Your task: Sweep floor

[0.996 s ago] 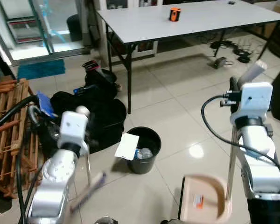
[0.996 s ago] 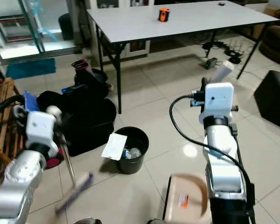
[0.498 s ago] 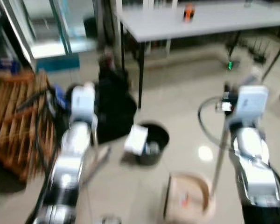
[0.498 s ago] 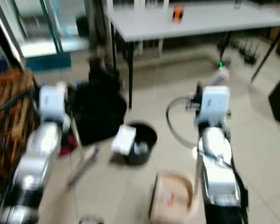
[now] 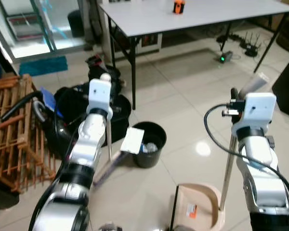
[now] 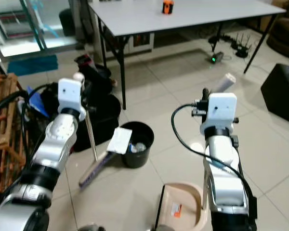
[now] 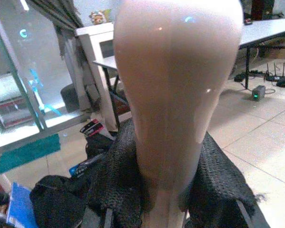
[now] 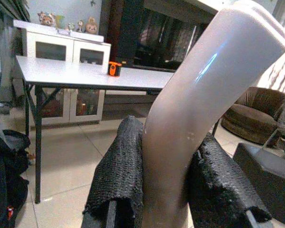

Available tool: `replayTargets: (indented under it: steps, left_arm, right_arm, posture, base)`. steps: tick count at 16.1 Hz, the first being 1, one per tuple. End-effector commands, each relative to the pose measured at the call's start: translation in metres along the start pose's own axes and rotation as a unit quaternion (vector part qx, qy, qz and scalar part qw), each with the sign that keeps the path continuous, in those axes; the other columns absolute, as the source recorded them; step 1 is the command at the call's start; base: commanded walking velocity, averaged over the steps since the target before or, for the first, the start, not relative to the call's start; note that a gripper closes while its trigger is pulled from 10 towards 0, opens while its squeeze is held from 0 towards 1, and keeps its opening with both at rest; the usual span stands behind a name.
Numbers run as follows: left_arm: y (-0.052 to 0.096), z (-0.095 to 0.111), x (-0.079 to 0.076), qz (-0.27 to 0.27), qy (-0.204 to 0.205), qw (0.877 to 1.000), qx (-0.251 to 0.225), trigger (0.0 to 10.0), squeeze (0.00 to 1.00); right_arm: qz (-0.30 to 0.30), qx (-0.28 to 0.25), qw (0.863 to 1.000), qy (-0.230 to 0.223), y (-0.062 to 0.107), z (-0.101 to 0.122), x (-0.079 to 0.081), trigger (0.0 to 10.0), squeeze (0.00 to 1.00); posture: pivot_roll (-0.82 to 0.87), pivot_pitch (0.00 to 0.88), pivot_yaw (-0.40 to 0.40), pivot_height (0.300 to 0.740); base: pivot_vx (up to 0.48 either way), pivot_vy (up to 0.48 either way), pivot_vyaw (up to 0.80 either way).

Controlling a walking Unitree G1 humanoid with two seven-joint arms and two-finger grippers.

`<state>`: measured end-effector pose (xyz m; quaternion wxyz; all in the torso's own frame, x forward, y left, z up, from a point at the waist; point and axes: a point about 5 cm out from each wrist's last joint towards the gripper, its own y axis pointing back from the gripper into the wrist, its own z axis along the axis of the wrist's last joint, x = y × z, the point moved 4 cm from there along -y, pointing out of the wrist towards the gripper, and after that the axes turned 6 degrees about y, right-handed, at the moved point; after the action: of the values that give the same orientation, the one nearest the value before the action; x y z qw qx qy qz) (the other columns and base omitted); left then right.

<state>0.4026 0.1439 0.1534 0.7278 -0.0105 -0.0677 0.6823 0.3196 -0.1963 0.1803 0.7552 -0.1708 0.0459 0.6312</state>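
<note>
Broom (image 6: 94, 153): stiff thin pole, light; head rests on floor just left of bin (image 6: 136, 150), beside a white paper (image 6: 119, 140).
Left gripper (image 7: 168, 190): clamped on broom handle top; best hold.
Dustpan (image 5: 198, 210): light plastic, on floor near bin, robot's side.
Right gripper (image 8: 166, 190): clamped on dustpan handle tip.
Views: head cams show floor, bin, table (image 5: 221, 14); wrist cams show padded fingers (image 8: 121, 166) squeezing handles.

Pale glossy floor tiles (image 5: 183, 110) catch a bright ceiling-light glare at 4 o'clock. A long white table (image 5: 192, 17) on black legs runs across 12 to 2 o'clock. Glass sliding doors (image 5: 24, 24) glow at 10 o'clock over a teal mat (image 5: 41, 66). A wooden slatted rack (image 5: 12, 130) sits at 9 o'clock.
</note>
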Motion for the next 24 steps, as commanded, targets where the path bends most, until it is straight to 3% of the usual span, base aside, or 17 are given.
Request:
replayTargets:
  steps: [1, 9, 18, 20, 24]
  left_arm:
    - [-0.005, 0.011, 0.002, 0.004, -0.015, 1.000, -0.023, 10.0, 0.00]
    - [-0.028, 0.041, -0.027, -0.039, 0.011, 0.996, -0.077, 10.0, 0.00]
    - [-0.029, 0.092, -0.030, -0.089, 0.010, 0.982, -0.169, 10.0, 0.00]
    - [-0.028, 0.090, -0.029, -0.094, 0.001, 0.981, -0.167, 10.0, 0.00]
    - [-0.014, 0.060, -0.017, -0.088, -0.022, 0.988, -0.129, 10.0, 0.00]
  right_arm:
    - [0.000, -0.017, 1.000, 0.000, 0.000, 0.011, 0.000, 10.0, 0.00]
    - [-0.009, -0.011, 1.000, 0.002, 0.001, 0.011, -0.005, 10.0, 0.00]
    - [-0.011, -0.008, 1.000, 0.004, -0.002, 0.009, -0.006, 10.0, 0.00]
    - [-0.010, -0.006, 1.000, 0.003, -0.002, 0.008, -0.006, 10.0, 0.00]
    - [0.003, -0.001, 1.000, 0.000, -0.001, 0.005, 0.002, 10.0, 0.00]
  posture:
    - [-0.07, 0.054, -0.003, 0.740]
    - [-0.08, 0.063, -0.001, 0.740]
    - [-0.07, 0.059, -0.004, 0.740]
    - [-0.07, 0.059, -0.004, 0.740]
    - [-0.06, 0.057, 0.000, 0.740]
  base:
    - [0.000, 0.000, 0.00]
    - [0.000, 0.000, 0.00]
    - [0.000, 0.000, 0.00]
    - [0.000, 0.000, 0.00]
    - [0.000, 0.000, 0.00]
